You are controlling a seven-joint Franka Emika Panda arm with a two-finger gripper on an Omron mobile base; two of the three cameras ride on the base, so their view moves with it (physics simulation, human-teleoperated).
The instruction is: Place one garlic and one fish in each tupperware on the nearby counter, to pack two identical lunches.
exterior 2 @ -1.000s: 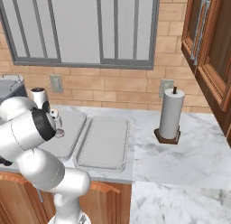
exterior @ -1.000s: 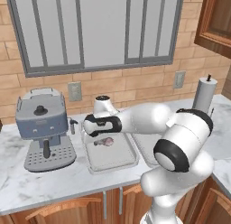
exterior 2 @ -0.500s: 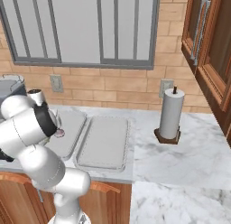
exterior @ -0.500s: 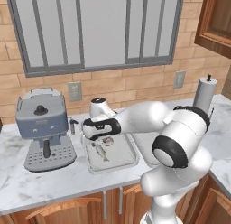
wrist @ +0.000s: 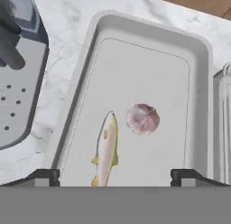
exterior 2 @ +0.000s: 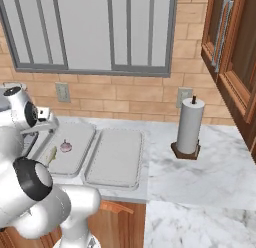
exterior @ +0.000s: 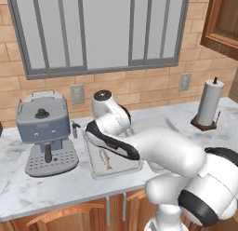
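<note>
Hovering wide open and empty, end effector [wrist: 115, 175] over left tupperware [wrist: 200, 60]; lying inside, fish [wrist: 106, 147] just beside garlic [wrist: 142, 119].

Fish [wrist: 106, 149], garlic [wrist: 142, 119] side by side in tupperware [wrist: 198, 83].

A grey-framed window [exterior: 93, 32] sits in a tan brick wall [exterior 2: 125, 94].

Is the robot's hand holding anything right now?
No. The open two-finger gripper holds nothing; the slender silvery-tan fish lies loose in the pale grey tray beside the pinkish garlic bulb.
</note>
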